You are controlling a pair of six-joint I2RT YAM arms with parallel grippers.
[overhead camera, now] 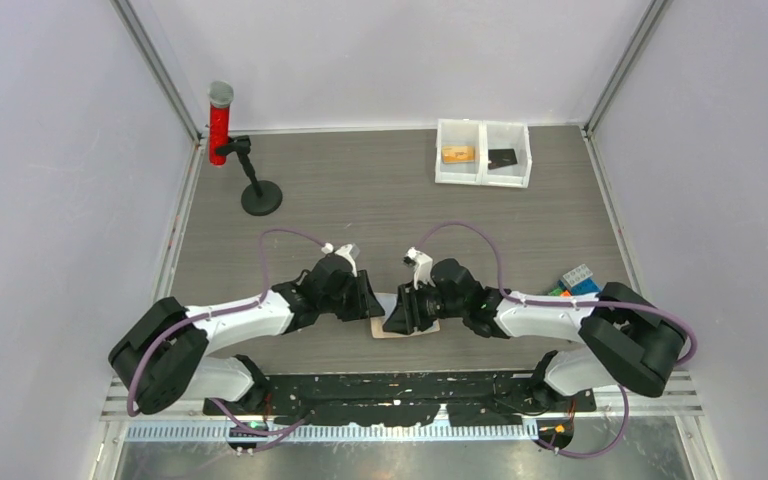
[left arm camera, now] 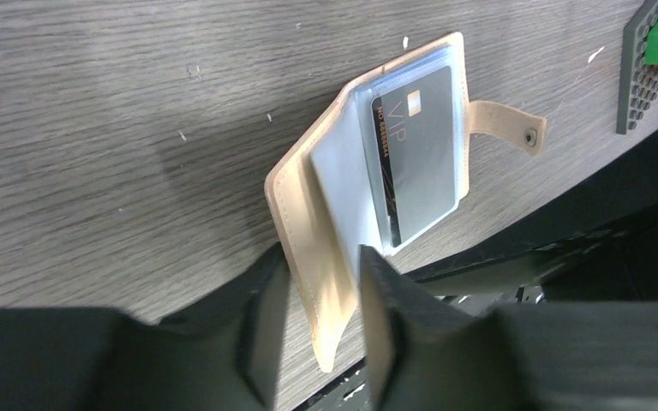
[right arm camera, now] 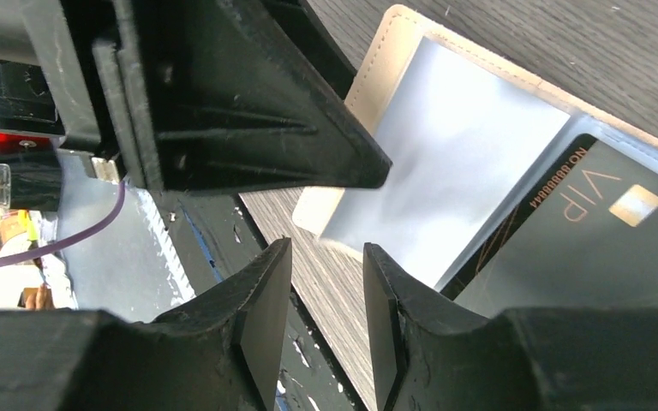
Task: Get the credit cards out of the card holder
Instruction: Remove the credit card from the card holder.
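Finding: the card holder lies open on the table at the near edge, between the two arms.

- The left gripper is closing on its raised tan cover and grey pocket leaf, not yet pinching them.
- The right gripper is released. Only table shows between its jaws, and the corner of the pocket leaf lies just ahead of its tips.
- The VIP card sits in the far pocket, on the snap tab side. Its long axis runs parallel to the fold.
- From the right gripper, the VIP card lies ahead and to the right. That free arm is judged the one to draw it.

Count:
- One holder.
- One card visible in the holder.
- One dark card in the right compartment of the white bin.
- One orange-tan block in the left compartment.
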